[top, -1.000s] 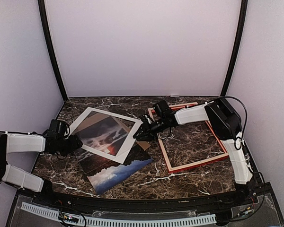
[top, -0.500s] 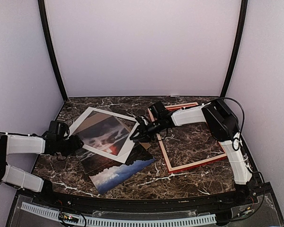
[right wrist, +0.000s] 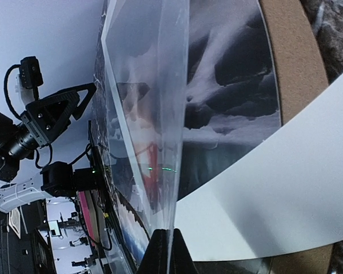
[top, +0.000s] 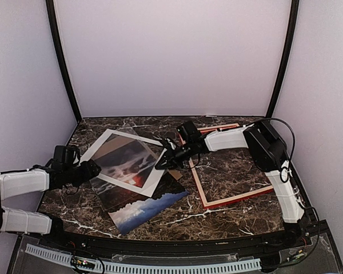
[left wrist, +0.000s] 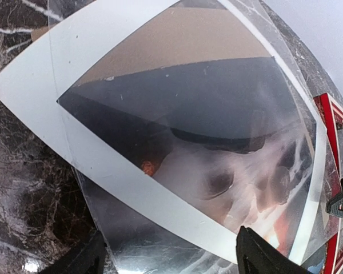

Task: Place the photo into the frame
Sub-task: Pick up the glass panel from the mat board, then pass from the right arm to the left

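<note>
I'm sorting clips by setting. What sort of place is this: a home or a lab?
Probably a lab test booth: plain pale walls enclose a marble-patterned table on three sides, black posts stand at the back corners, and a robot's left arm and right arm reach over it.

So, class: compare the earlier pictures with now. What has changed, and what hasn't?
The right fingers slid left and pinched shut on the edge of the thin clear sheet. The left arm shifted slightly. The thin red wooden frame and glossy landscape photo stayed put.
</note>
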